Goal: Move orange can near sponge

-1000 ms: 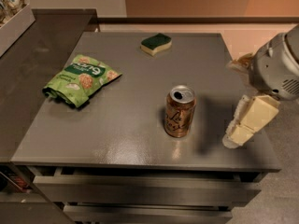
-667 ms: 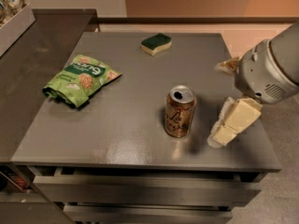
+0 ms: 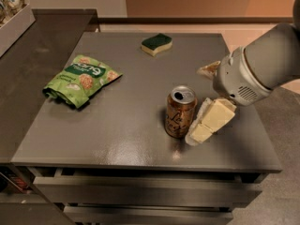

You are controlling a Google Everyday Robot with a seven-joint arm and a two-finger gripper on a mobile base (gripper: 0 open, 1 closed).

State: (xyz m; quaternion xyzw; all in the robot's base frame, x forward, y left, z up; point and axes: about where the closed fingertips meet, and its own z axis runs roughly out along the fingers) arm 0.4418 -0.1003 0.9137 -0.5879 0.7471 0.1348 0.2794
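Standing beside orange can, gripper gapes; sponge near far edge.

One orange can, sponge, bag; gripper beside can.

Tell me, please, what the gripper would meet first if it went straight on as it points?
Probably the orange can: the gripper, open just right of it in the picture, points left at it, near finger almost against it; depth is uncertain.
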